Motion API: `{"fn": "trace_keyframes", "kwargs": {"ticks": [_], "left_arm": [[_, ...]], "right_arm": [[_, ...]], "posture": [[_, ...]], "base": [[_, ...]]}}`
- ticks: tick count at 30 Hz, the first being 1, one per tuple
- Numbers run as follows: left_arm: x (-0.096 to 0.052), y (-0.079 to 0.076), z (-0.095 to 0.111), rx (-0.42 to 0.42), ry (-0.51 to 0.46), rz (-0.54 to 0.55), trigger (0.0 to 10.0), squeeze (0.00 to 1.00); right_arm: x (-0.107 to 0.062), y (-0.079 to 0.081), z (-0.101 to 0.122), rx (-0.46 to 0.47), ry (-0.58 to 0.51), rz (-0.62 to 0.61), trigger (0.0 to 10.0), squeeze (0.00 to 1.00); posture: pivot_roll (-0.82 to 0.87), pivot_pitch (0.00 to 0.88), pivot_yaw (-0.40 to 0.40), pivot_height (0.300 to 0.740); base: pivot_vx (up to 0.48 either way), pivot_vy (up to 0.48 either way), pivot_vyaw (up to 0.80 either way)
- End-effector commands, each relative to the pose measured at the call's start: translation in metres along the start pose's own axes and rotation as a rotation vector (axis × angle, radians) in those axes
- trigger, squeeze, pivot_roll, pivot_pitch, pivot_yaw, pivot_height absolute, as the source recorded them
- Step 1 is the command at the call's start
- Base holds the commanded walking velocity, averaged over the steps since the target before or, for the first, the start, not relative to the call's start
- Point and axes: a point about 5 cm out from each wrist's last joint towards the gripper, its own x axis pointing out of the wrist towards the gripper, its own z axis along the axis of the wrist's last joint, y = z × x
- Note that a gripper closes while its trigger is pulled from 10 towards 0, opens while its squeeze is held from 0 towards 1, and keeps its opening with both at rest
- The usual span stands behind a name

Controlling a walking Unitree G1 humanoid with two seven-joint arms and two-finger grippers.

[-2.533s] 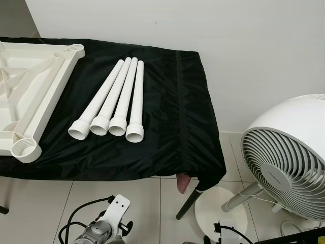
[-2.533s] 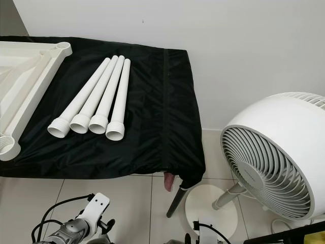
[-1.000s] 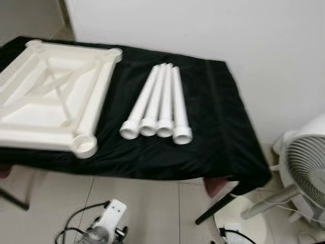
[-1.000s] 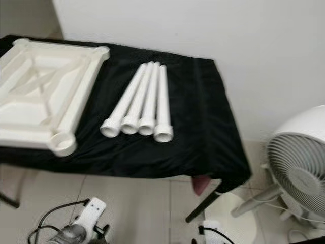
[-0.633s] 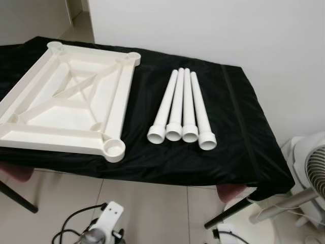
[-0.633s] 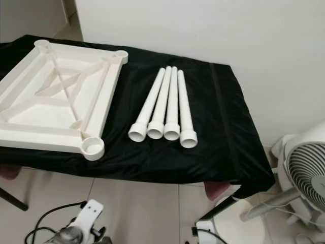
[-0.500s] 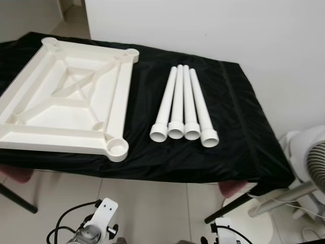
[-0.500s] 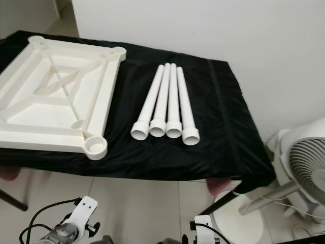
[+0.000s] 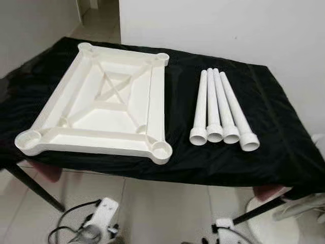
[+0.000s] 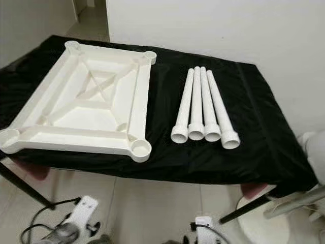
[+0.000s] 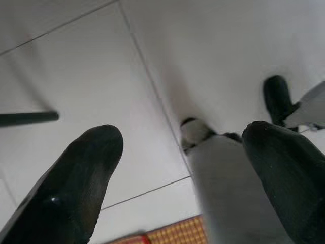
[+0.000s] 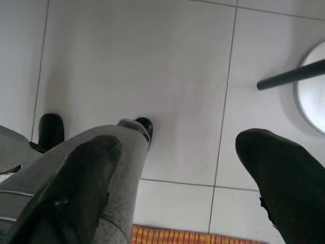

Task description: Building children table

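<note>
A white plastic table top (image 9: 157, 96) lies upside down on a black cloth (image 9: 284, 147), with a round socket at each corner. Several white tube legs (image 9: 221, 114) lie side by side to its right, wide ends toward me. Both arms hang low below the table's front edge: the left arm (image 9: 96, 231) and the right arm (image 9: 223, 236). In the left wrist view my left gripper (image 11: 177, 168) is open over the floor tiles. In the right wrist view my right gripper (image 12: 177, 173) is open too, with nothing between its fingers.
The clothed table stands on slanted black legs (image 9: 30, 185) against a white wall. A white fan's round base (image 9: 284, 223) sits on the tiled floor at the right, beside the table's corner. Cables trail from the arms near the floor.
The camera has swung left: the whole table top is now in view and the fan has slid off to the right. Nothing on the table has moved; both arms still hang.
</note>
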Motion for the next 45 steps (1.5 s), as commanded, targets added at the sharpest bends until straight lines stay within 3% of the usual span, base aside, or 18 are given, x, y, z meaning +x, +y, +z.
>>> {"fn": "trace_keyframes", "kwargs": {"ticks": [1, 11, 22, 30, 45], "left_arm": [[-0.001, 0.000, -0.006, 0.007, 0.013, -0.003, 10.0, 0.00], [-0.003, 0.001, -0.010, -0.017, 0.013, -0.009, 10.0, 0.00], [-0.002, -0.006, -0.005, 0.054, -0.010, -0.062, 10.0, 0.00], [-0.002, -0.007, -0.007, 0.042, -0.006, -0.057, 10.0, 0.00], [-0.002, -0.007, -0.006, 0.022, -0.012, -0.058, 10.0, 0.00]], "right_arm": [[-0.004, -0.001, -0.013, 0.005, 0.056, -0.005, 10.0, 0.00], [-0.004, 0.003, -0.015, 0.028, 0.060, -0.011, 10.0, 0.00], [-0.007, 0.002, -0.022, 0.036, 0.073, -0.020, 10.0, 0.00], [-0.009, -0.001, -0.025, 0.038, 0.083, -0.026, 10.0, 0.00], [-0.009, 0.000, -0.028, 0.028, 0.109, -0.024, 10.0, 0.00]], "posture": [[0.09, 0.000, -0.084, 0.740], [0.09, 0.000, -0.072, 0.740], [0.08, 0.000, -0.069, 0.740], [0.08, 0.000, -0.071, 0.740], [0.08, 0.000, -0.072, 0.740]], "base": [[0.000, 0.000, 0.00], [0.000, 0.000, 0.00], [0.000, 0.000, 0.00], [0.000, -0.413, 0.00], [0.000, 0.000, 0.00]]}}
